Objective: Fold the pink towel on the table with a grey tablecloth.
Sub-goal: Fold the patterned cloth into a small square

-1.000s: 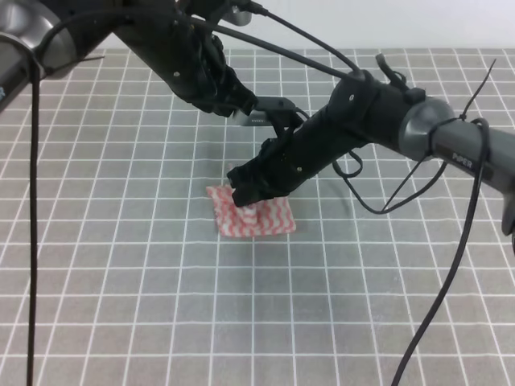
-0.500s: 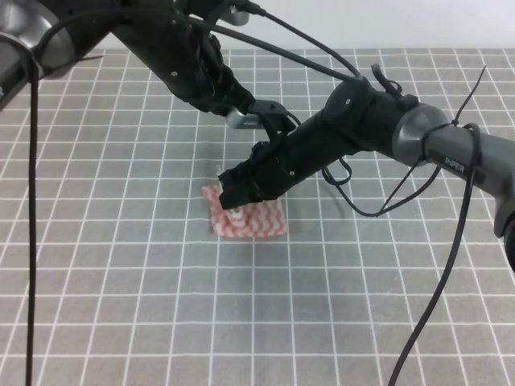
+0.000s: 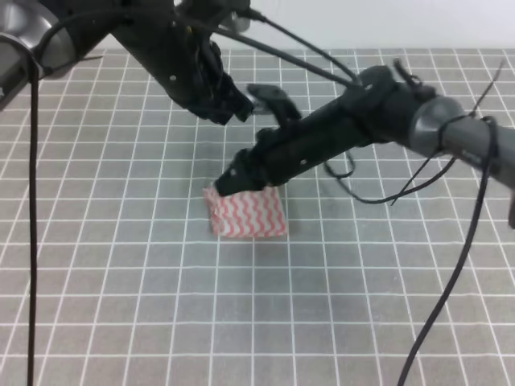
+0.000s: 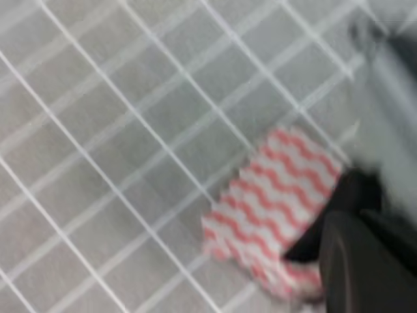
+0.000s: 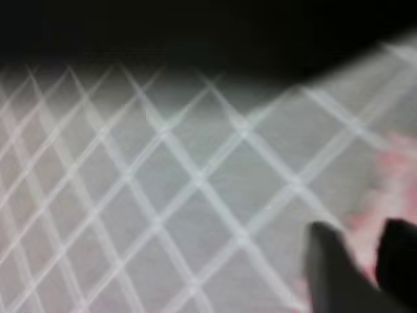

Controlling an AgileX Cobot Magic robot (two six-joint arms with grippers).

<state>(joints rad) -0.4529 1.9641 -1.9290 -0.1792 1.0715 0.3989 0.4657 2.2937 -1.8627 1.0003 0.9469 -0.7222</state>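
Pink towel (image 3: 247, 213) on grid table (image 3: 121, 265), right gripper (image 3: 229, 182) touching its edge, grip unclear, left gripper (image 3: 269, 96) unclear

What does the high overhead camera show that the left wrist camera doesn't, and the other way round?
Only the exterior high view shows both whole arms, with the left gripper raised behind and the right gripper at the pink towel's far left corner. Only the left wrist view gives a blurred close-up of the wavy stripes. Both share the towel on the grey gridded tablecloth.
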